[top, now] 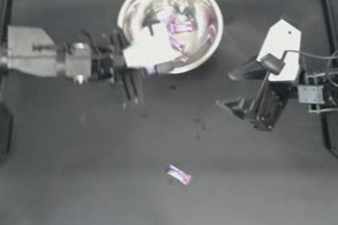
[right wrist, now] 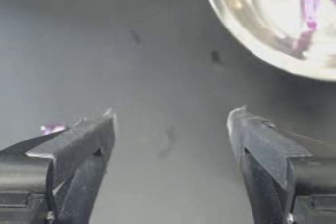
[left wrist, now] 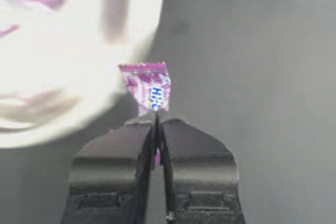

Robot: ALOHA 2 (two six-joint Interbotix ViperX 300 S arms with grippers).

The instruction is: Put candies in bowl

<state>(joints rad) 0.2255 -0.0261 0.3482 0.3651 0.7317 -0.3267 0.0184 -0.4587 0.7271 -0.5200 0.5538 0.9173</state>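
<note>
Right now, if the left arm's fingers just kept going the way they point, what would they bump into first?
Probably the bowl: the left gripper, shut on a candy, sits at its near rim. Depth is unclear; it might pass above the rim.

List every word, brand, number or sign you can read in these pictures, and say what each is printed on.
"Hi": blue letters on the candy pinched in the left gripper beside the bowl; any letters after that are hidden or blurred.
Loose candy on the table: print too small to read.
Nothing else carries text.
</note>
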